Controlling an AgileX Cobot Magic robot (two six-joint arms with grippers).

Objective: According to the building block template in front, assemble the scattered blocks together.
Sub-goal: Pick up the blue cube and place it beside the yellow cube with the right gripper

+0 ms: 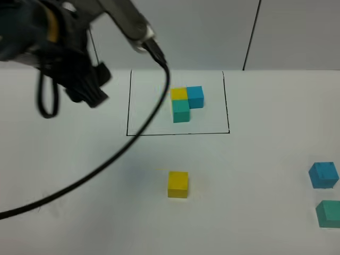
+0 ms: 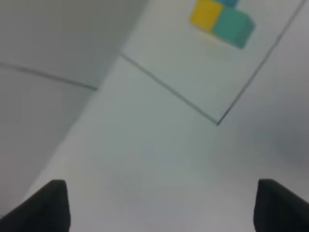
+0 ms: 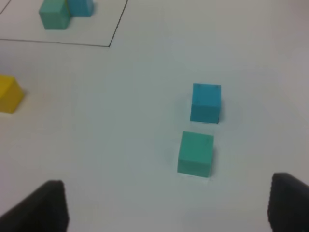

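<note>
The template point(image 1: 186, 103) is an L of yellow, blue and teal-green cubes inside a thin black rectangle at the back centre; it also shows in the left wrist view point(image 2: 222, 20) and the right wrist view point(image 3: 62, 11). The loose yellow cube point(image 1: 178, 184) sits alone in front of the frame. The loose blue cube point(image 1: 323, 175) and loose teal-green cube point(image 1: 329, 213) sit apart at the right edge, ahead of and well below my right gripper point(image 3: 166, 208), which is open and empty. My left gripper point(image 1: 87, 87) hovers left of the frame, open and empty point(image 2: 161, 212).
A black cable point(image 1: 133, 143) from the left arm hangs across the table over the frame's left side. A grey wall point(image 1: 212, 32) rises behind the white table point(image 1: 255, 175).
</note>
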